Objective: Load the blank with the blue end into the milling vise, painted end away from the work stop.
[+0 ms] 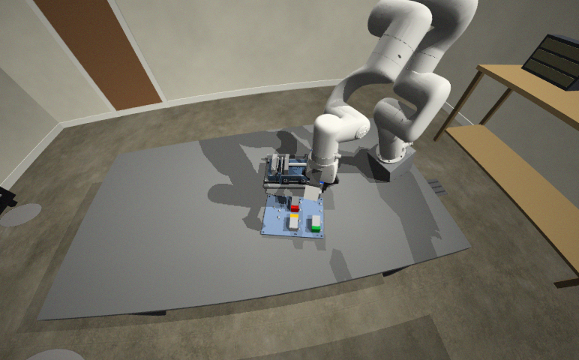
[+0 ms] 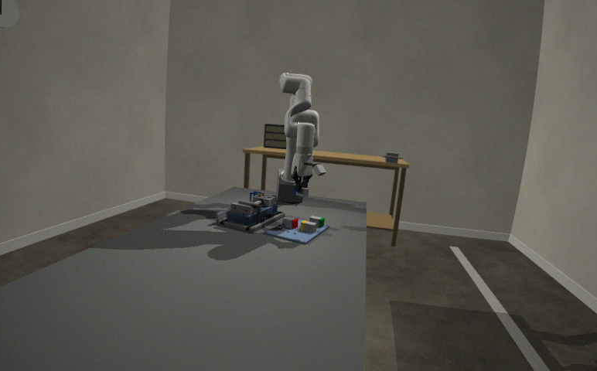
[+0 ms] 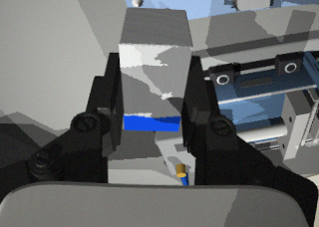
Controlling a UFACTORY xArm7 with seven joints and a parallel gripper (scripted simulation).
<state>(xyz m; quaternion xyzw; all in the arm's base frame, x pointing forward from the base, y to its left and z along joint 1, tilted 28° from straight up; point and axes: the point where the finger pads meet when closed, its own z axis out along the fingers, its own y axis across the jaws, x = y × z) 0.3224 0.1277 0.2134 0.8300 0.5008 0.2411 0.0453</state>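
Claw, top view: the claw (image 1: 324, 182) (image 2: 301, 190) (image 3: 154, 74) is just right of the milling vise (image 1: 287, 175) (image 2: 251, 216) (image 3: 254, 92), mostly hidden by the arm; a bit of blue pokes out.
Other blanks, top view: red-ended (image 1: 294, 203) (image 2: 288, 222), yellow-ended (image 1: 293, 223) (image 2: 309, 226) and green-ended (image 1: 316, 221) (image 2: 315, 219) all sit on the infeed plate (image 1: 274, 226) (image 2: 301, 237) (image 3: 171, 0), near side of the vise. Leave 'em be.
Height, exterior view: the blue-ended blank (image 2: 302, 193) (image 3: 156, 83) is up in the air, right of the vise. I'd stay high going left, clear of the hoses (image 2: 257, 193).
Grip, wrist view: claw's clamped on the blue-ended blank, a finger on each long side.
Turn, wrist view: bare end points plate-ward, so that's about right imo, but the vise looks skewed to it. Square up first, then lower straight, snug to fixed jaw and stop.
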